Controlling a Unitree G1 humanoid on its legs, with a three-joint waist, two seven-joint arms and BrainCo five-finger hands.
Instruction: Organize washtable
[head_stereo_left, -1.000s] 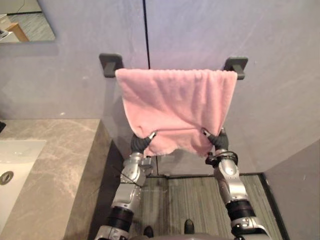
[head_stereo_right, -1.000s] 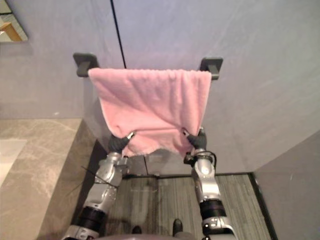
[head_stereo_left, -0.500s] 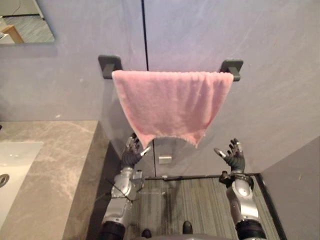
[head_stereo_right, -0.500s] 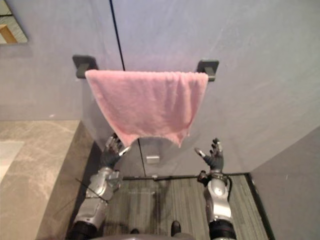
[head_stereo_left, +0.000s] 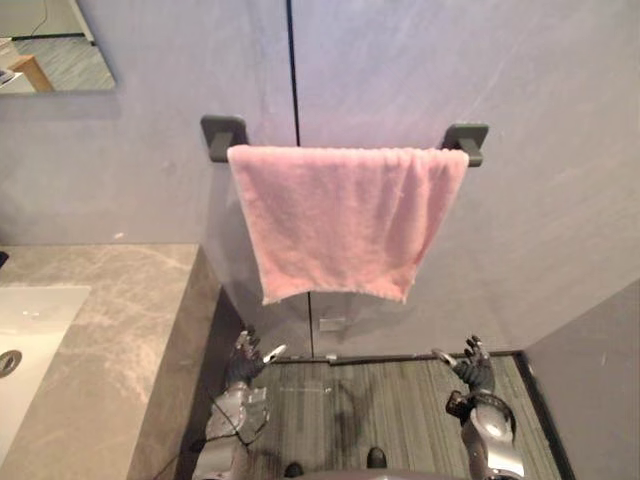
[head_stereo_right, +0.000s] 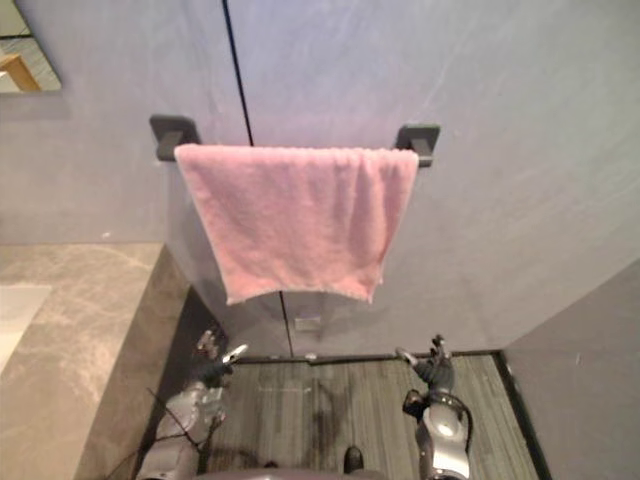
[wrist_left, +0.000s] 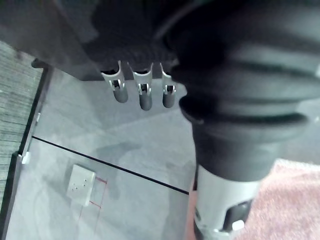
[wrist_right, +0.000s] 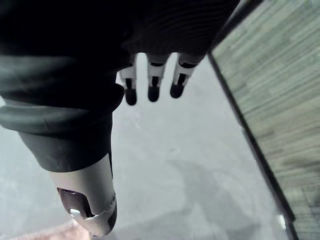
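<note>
Left hand (head_stereo_left: 245, 358) and right hand (head_stereo_left: 472, 368) hang low beneath the towel bar (head_stereo_left: 468, 140), palms turned down and fingers spread loose, holding nothing. Each wrist view shows that hand's own fingers (wrist_left: 142, 95) straight, with wall, floor and a bit of the towel past them. The left hand sits under the bar's left end and the right hand under its right end. That spacing suits 2 hands working the cloth's 2 lower corners evenly instead of tugging from 1 side.

The pink towel (head_stereo_left: 345, 220) is draped over the bar and spread almost the whole way between the bar's 2 dark brackets (head_stereo_left: 222, 135). Its top edge lies flat along the bar. Its sides taper inward a little, down to a fairly level hem well above both hands. Spread this wide, it should dry and stay put better than bunched cloth would. How much of it hangs behind the bar cannot be told, so its balance is a guess.

Below and to the left of the bar runs the grey stone bench (head_stereo_left: 110, 330), with the white sink (head_stereo_left: 30, 330) set in it farther left.

With both hands empty and apart from the cloth, the hanging step looks done. Whatever remains of the tidying would lie on the bench, left of the bar. A hand passing close under the bar could brush the hem and drag the towel crooked.
</note>
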